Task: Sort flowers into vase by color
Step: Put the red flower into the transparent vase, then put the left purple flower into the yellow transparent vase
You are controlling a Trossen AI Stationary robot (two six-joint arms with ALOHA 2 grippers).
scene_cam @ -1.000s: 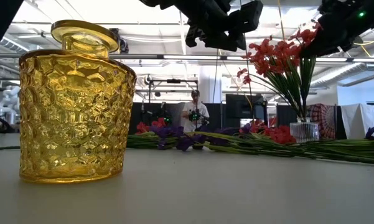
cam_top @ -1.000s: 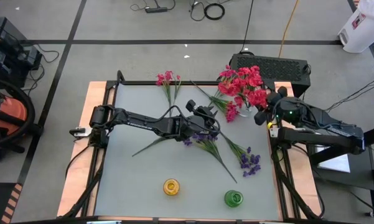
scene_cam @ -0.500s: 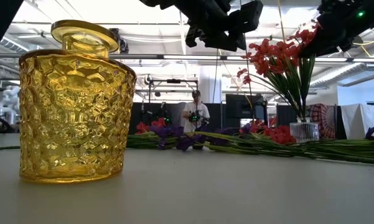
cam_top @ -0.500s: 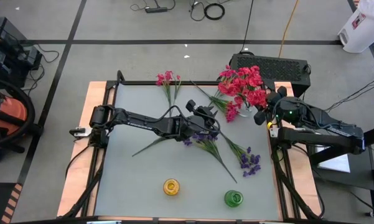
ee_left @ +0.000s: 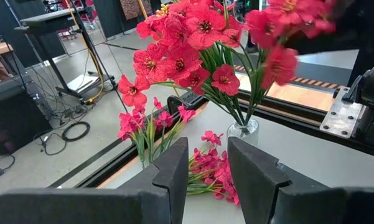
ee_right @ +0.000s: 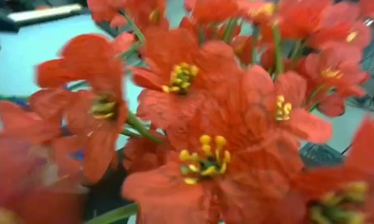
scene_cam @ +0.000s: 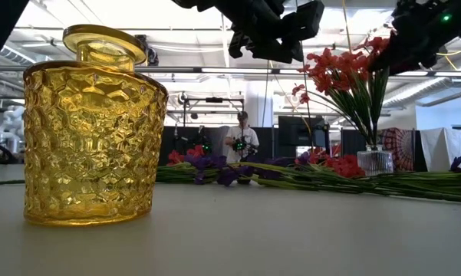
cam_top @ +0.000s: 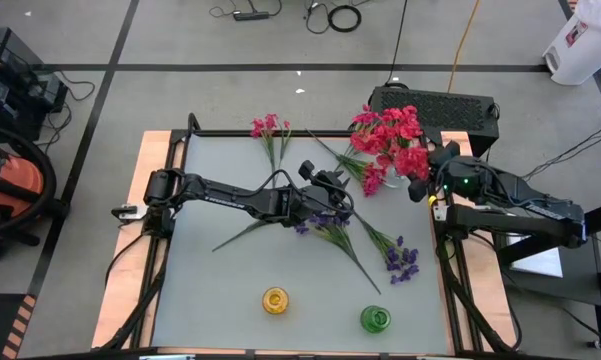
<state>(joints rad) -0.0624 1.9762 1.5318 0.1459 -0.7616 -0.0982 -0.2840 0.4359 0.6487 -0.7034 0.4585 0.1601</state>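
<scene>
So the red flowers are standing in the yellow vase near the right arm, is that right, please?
Not quite: the red flowers stand in a clear glass vase near the right arm, as the left wrist view shows. The yellow vase sits empty at the table's near edge.

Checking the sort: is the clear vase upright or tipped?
Upright: the clear vase stands on its base, red flowers rising from it.

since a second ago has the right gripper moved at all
Yes, slightly. The right gripper has opened wider but stayed about in place, beside the red flowers.
</scene>
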